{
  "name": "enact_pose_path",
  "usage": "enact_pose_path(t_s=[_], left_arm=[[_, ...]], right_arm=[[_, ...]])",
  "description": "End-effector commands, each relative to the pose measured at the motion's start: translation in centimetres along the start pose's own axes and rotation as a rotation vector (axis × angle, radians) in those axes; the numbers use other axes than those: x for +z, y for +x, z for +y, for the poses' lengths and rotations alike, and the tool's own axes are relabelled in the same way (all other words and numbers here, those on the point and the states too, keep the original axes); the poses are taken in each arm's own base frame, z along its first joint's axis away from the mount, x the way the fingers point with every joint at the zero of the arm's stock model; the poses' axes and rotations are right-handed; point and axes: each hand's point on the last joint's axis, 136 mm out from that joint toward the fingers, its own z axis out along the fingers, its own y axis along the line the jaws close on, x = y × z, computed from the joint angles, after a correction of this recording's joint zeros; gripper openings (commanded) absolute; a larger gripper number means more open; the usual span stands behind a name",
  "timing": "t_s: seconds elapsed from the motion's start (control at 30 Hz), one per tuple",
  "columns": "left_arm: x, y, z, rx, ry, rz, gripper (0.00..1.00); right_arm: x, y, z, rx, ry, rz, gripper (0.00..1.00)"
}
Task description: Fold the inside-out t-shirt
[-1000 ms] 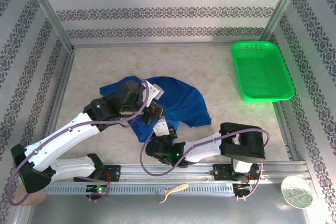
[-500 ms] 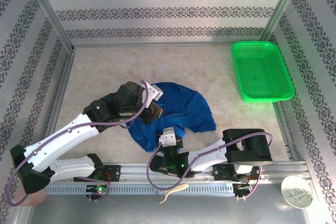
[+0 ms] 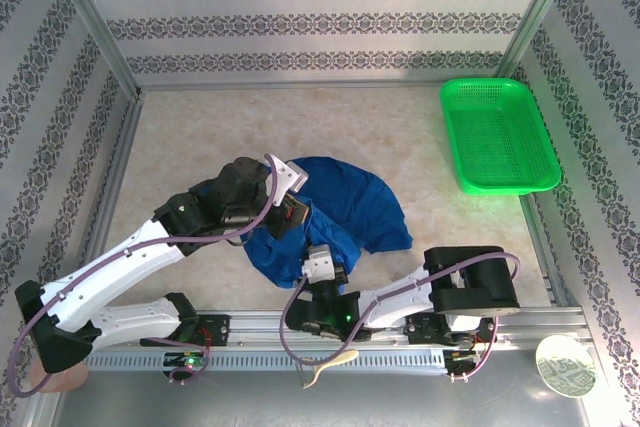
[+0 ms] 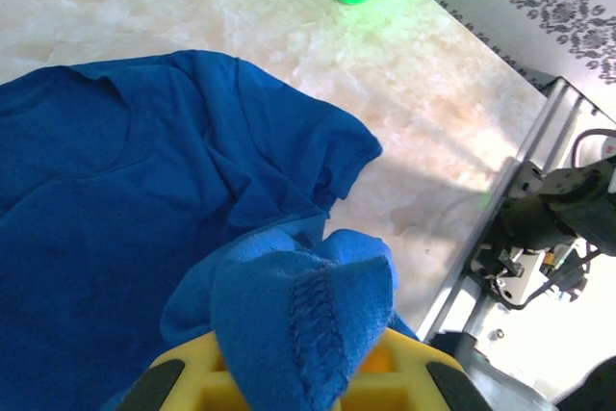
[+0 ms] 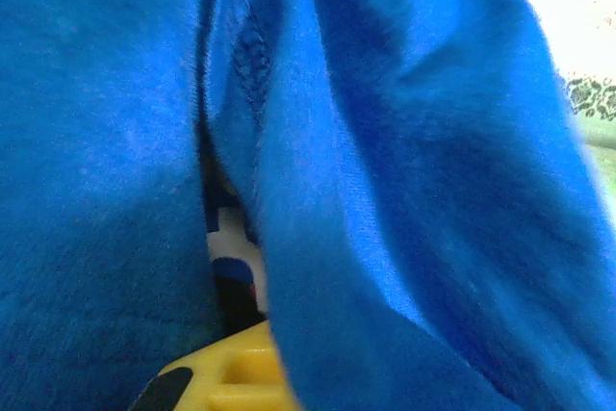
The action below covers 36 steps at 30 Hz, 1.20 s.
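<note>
T-shirt (image 3: 350, 209): blue, bunched mid-bench (image 3: 200, 137).
Patch (image 5: 227, 238): white/red, blurred, unreadable.
L tool (image 4: 298, 372): clamped on t-shirt fold.
R tool (image 3: 322, 259): clamped on t-shirt edge.
Basket (image 3: 500, 132): green, far right.

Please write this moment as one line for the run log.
fold: not done | t-shirt: bunched | left jaws: shut on t-shirt | right jaws: shut on t-shirt | basket: empty
</note>
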Motion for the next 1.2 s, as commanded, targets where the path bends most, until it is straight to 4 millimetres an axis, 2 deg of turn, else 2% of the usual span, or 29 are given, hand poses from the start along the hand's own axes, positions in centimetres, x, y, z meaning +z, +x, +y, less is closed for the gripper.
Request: enact_pose_path(t_s=[0.0, 0.23, 0.37, 0.6, 0.83, 1.07, 1.17], left_arm=[[-0.5, -0.8, -1.2, 0.021, 0.075, -0.044, 0.0], [0.0, -0.4, -2.1, 0.016, 0.132, -0.024, 0.0], [-0.3, -0.3, -2.5, 0.019, 0.152, -0.014, 0.0], [-1.0, 0.3, -3.1, 0.037, 0.179, 0.01, 0.0], [-1.4, 1.4, -2.7, 0.044, 0.165, 0.034, 0.0], [-1.5, 2.1, -1.8, 0.049, 0.116, 0.033, 0.0], [-1.5, 1.9, -2.1, 0.048, 0.135, 0.026, 0.0]], right_arm=[[1.1, 0.2, 0.3, 0.006, -0.045, 0.051, 0.0], [3.9, -0.3, 2.6, -0.051, -0.123, 0.12, 0.0], [6.1, 1.3, 2.2, -0.014, -0.157, 0.222, 0.0], [9.5, 4.6, 1.3, 0.222, -0.296, 0.455, 0.0], [9.7, 3.0, 0.6, 0.327, -0.328, 0.438, 0.0], [8.8, 0.8, -2.6, 0.446, -0.292, 0.335, 0.0], [9.2, 0.1, -2.0, 0.436, -0.312, 0.341, 0.0]])
